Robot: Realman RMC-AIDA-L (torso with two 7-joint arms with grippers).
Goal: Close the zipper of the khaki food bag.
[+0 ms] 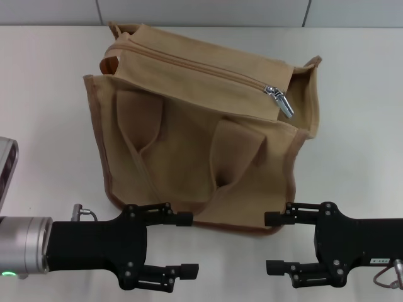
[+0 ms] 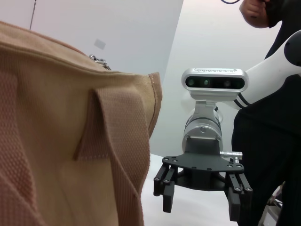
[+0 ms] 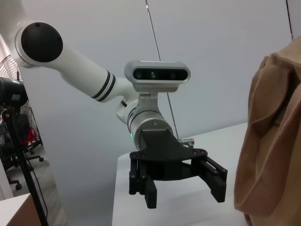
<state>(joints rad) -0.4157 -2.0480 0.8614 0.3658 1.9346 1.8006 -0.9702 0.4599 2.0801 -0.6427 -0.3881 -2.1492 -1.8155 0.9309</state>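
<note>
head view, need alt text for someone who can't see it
A tan canvas bag sits on a white table, its top zipper drawn along to a silver pull tab near the bag's right end. In front of it, the left tool and right tool face each other, both open, touching nothing.

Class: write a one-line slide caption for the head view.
Both open grippers, left and right, wait before the bag, zipper pull at its right end.

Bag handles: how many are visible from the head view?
1, hanging in a loop down the khaki food bag's near side: one end toward the robot's left, the other end toward its right.
</note>
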